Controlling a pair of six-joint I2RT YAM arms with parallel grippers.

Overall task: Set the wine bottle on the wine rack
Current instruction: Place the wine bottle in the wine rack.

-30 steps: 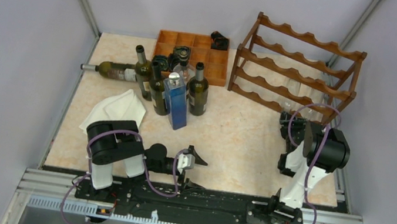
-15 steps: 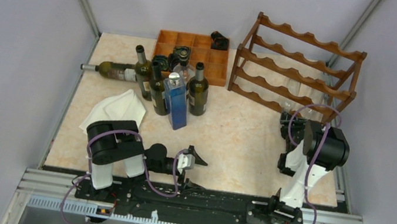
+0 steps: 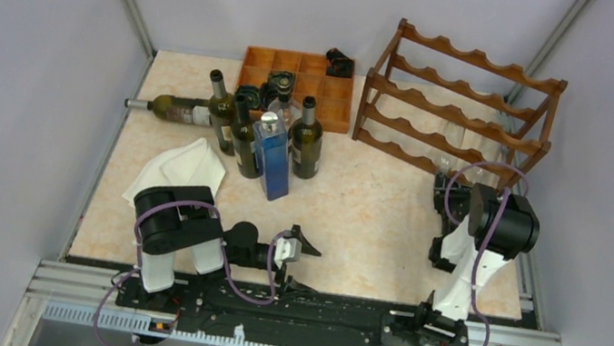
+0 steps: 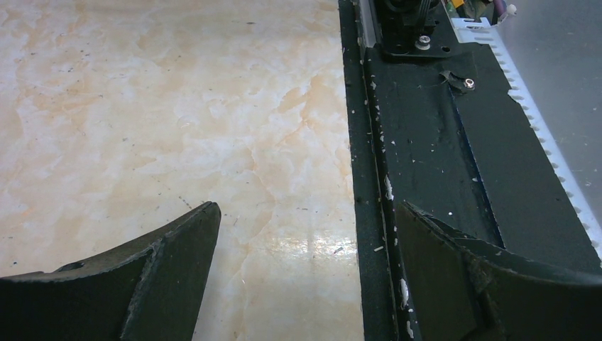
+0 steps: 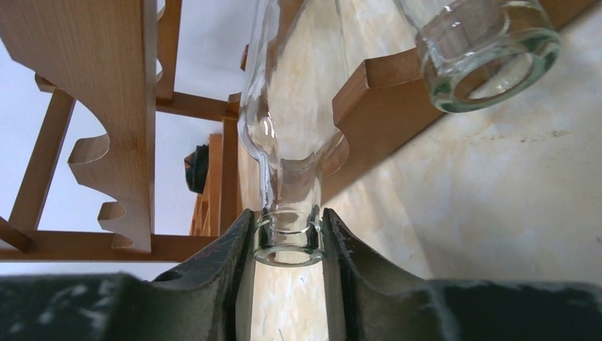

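The reddish-brown wine rack (image 3: 460,104) stands at the back right; its rails fill the right wrist view (image 5: 128,106). A clear glass wine bottle (image 5: 291,106) lies on a low rail, neck toward me. My right gripper (image 5: 287,238) is shut on the bottle's neck just behind the lip; from above it (image 3: 447,183) sits at the rack's front foot. A second clear bottle (image 5: 490,57) lies on the rack beside it. My left gripper (image 3: 310,249) is open and empty, low over the table's near edge (image 4: 305,213).
Three dark upright bottles (image 3: 306,141), one lying bottle (image 3: 175,107) and a blue bottle (image 3: 273,159) cluster at the back left. A white cloth (image 3: 180,168) lies near the left arm. An orange compartment tray (image 3: 331,112) sits behind them. A black base rail (image 4: 426,156) runs along the near edge.
The right arm's elbow has shifted very slightly; the right gripper has just closed on the clear bottle's neck. The left arm has not moved.
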